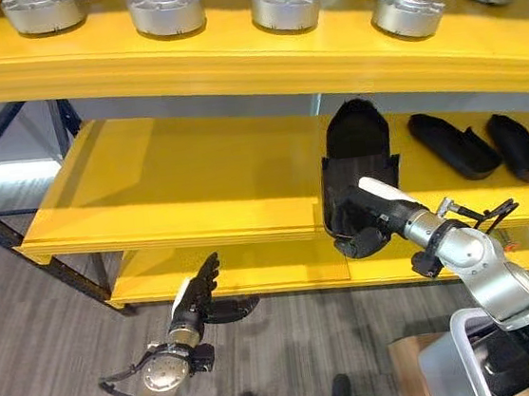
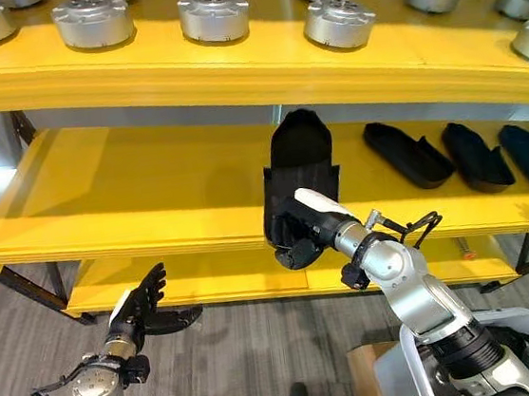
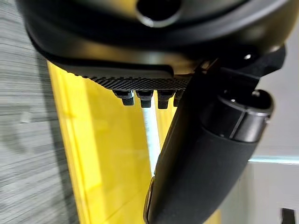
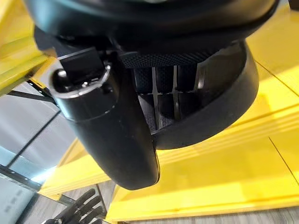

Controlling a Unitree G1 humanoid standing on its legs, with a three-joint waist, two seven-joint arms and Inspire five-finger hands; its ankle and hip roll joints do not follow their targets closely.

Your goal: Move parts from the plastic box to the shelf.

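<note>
- The black part (image 1: 358,170) I am moving is held above the middle yellow shelf (image 1: 177,184), its near end hanging just over the front edge, its far end rising toward the back.
- My right hand (image 1: 367,220) grips that near end: the fingers are curled inside the part's hollow and the black thumb lies over its outer wall.
- In my right wrist view the fingers (image 4: 163,91) press against the part's curved inner rim (image 4: 224,109).
- Three more black parts (image 1: 453,145) lie side by side on the middle shelf, to the right of mine and apart from it.
- Round silver metal pieces (image 1: 165,8) stand in rows on the top shelf (image 1: 230,59).
- My left hand (image 1: 195,300) hangs low in front of the bottom shelf (image 1: 254,274), fingers straight and spread, holding nothing.
- A grey plastic box (image 1: 458,343) sits at the lower right, beside my right arm.
</note>
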